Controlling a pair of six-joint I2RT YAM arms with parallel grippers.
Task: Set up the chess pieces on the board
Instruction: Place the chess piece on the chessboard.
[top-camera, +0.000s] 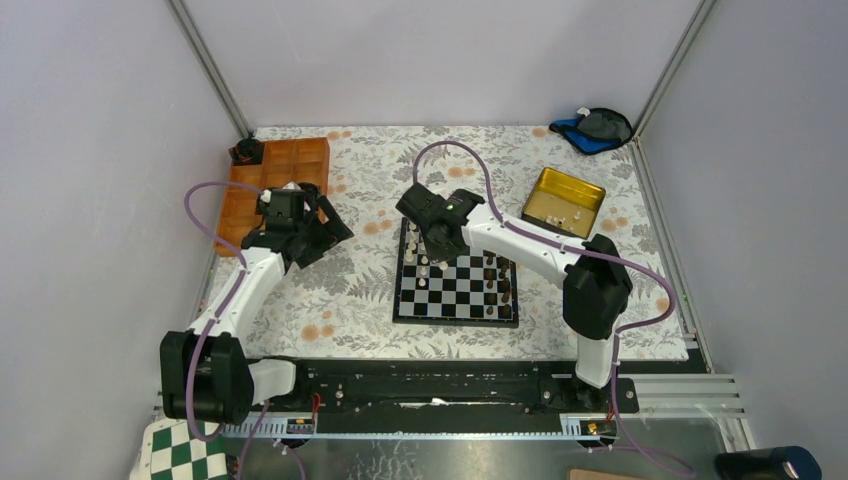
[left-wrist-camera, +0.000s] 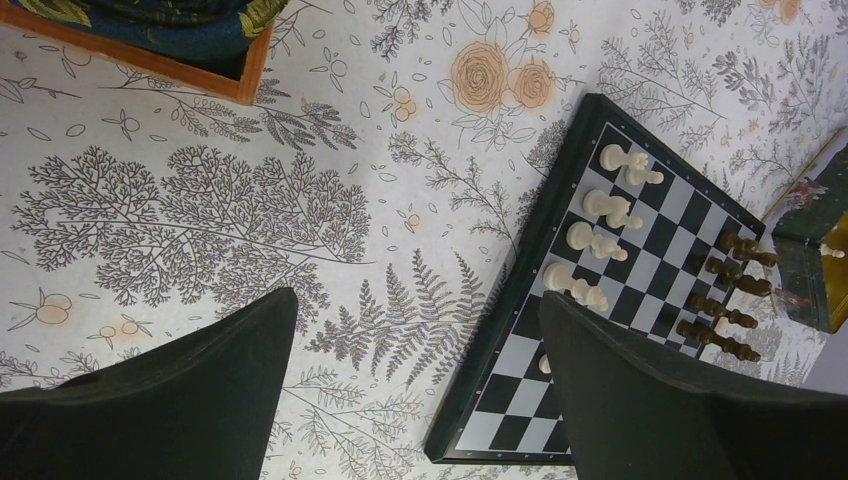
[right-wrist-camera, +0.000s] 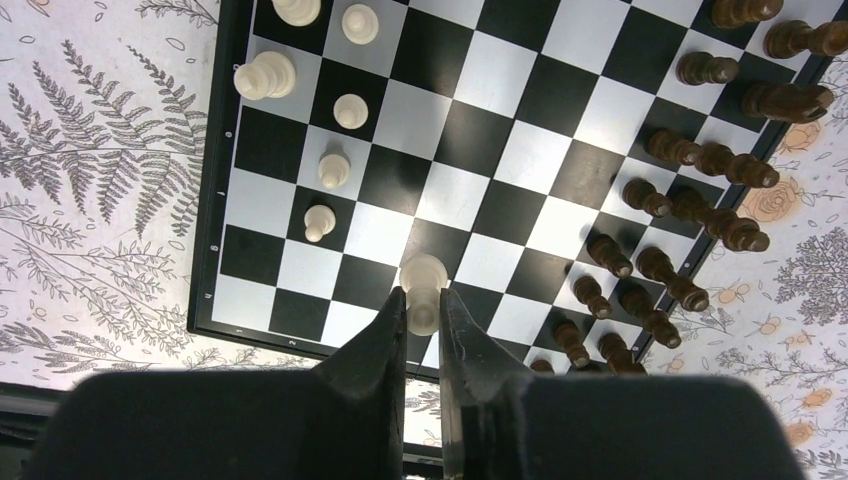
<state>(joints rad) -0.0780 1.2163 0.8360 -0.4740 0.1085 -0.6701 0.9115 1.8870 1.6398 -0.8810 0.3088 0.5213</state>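
Corner of a green-and-white checkered board (top-camera: 183, 450) shows at the near left, below the arm bases. Past the bases, the board (top-camera: 455, 318) lies flat on the floral cloth (top-camera: 340, 300), its sides about square with the table's edges. White chess pieces (right-wrist-camera: 265, 75) stand upright in two files along its left side, and dark pieces (right-wrist-camera: 720, 160) fill its right side. Over the board's far left part, the right gripper (right-wrist-camera: 423, 305) is clamped on one white piece (right-wrist-camera: 424, 275), just inward of the white files. The piece's long axis runs in line with the fingers, its wide end pointing down at the squares. Whether it touches the board cannot be told. Left of the board, the left gripper (left-wrist-camera: 415, 305) hangs over bare cloth with jaws spread wide, holding nothing. Farther back sit an orange tray (top-camera: 290, 165) on the left and a gold tin (top-camera: 568, 195) on the right. A blue-and-black object (top-camera: 597, 127) lies at the far right corner.
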